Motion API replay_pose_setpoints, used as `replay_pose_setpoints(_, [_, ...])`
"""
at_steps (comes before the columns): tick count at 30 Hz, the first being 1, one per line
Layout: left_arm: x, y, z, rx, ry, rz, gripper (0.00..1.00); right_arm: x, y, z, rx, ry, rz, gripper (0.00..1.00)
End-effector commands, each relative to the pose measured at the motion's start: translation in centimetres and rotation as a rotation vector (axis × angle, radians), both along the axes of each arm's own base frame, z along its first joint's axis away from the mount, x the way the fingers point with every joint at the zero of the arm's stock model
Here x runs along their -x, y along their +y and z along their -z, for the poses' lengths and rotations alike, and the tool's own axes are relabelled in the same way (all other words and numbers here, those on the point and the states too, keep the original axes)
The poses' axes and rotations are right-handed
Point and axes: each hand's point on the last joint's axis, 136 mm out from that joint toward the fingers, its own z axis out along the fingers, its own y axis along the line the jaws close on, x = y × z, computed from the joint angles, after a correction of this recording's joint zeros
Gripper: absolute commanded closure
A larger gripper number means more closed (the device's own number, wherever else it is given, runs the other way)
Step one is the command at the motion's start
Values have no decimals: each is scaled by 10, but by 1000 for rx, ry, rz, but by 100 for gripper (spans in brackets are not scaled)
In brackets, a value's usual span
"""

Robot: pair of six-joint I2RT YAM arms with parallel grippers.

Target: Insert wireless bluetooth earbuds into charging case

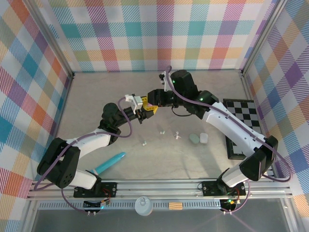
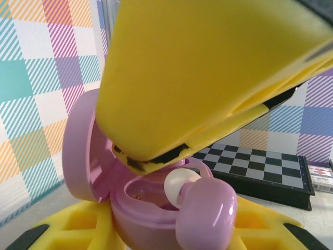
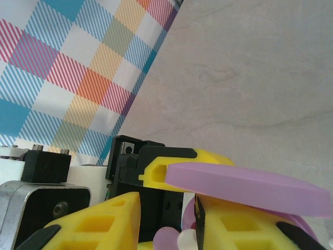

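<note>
My left gripper [image 1: 140,111] [image 2: 166,237] is shut on an open purple charging case [image 2: 140,208], held above the middle of the table; its lid [image 2: 83,151] [image 3: 250,185] stands up at the left. A purple earbud [image 2: 208,211] [image 3: 169,244] with a white tip lies over the case's rim, tip pointing into the cavity. My right gripper [image 1: 153,94] [image 3: 169,234] is opening beside that earbud, one yellow finger [image 2: 208,78] looming just above the case. Several more small earbuds [image 1: 144,143] [image 1: 162,131] [image 1: 177,136] lie on the table.
A mint case [image 1: 194,139] and a white case [image 1: 203,138] sit side by side right of centre. A black chessboard [image 1: 246,126] lies at the right wall. A long turquoise stick [image 1: 110,162] rests near the left arm's base. Plaid walls enclose the table.
</note>
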Motion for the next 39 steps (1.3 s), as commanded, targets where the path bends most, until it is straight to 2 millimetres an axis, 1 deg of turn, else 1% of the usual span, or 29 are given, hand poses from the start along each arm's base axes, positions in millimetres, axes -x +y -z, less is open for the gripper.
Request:
replay_pose_setpoints(1, [5, -2, -28, 45, -86, 17, 72, -1, -10, 2, 34, -19, 25, 66])
replay_pose_setpoints(5, [6, -3, -29, 42, -85, 21, 73, -2, -11, -1, 38, -33, 26, 66])
replay_pose_setpoints(13, [5, -4, -26, 31, -78, 25, 73, -6, -22, -3, 113, -84, 51, 66])
replay_pose_setpoints(17, [5, -4, -24, 26, -77, 22, 73, -4, -23, -9, 105, -107, 42, 66])
replay_pose_setpoints(23, [4, -5, -22, 18, -74, 25, 73, 7, -18, -20, 105, -163, -54, 62])
replay_pose_setpoints(30, [7, -5, -22, 12, -74, 34, 72, 15, -25, -27, 201, -260, -135, 61])
replay_pose_setpoints(33, [7, -5, -20, 11, -68, 39, 73, 18, -25, -31, 219, -291, -177, 60])
replay_pose_setpoints(39, [8, -6, -22, 12, -69, 44, 73, 25, -17, -30, 253, -274, -278, 61])
